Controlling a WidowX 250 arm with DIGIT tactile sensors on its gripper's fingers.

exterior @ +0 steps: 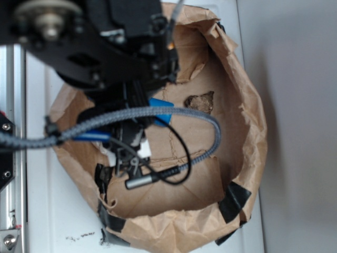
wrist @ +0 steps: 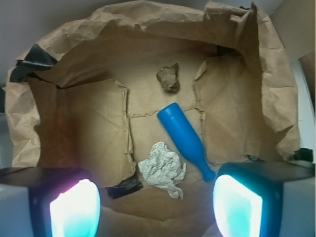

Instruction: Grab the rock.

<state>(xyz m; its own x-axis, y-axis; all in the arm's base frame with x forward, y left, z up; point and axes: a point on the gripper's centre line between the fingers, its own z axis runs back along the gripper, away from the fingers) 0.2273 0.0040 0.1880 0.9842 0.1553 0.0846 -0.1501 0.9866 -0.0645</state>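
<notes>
Rock [wrist: 169, 78] sits on the paper bag's [wrist: 74, 128] floor, beyond my bottle [wrist: 183, 138] and paper wad [wrist: 162, 168]. My tool [wrist: 155, 207] hangs wide apart above, gripping nothing.

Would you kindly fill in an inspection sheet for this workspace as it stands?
Surface: crumpled brown paper tray, raised walls, black tape patches.
Job's things: rock lying free at the far side.
Clutter: blue bottle on its side; white paper wad beside its neck.
Grippers: gripper open, above the tray, fingers holding nothing.
Cables: braided grey cable and thin black wire looping over the tray.
Surroundings: white table, metal rail at left.
</notes>
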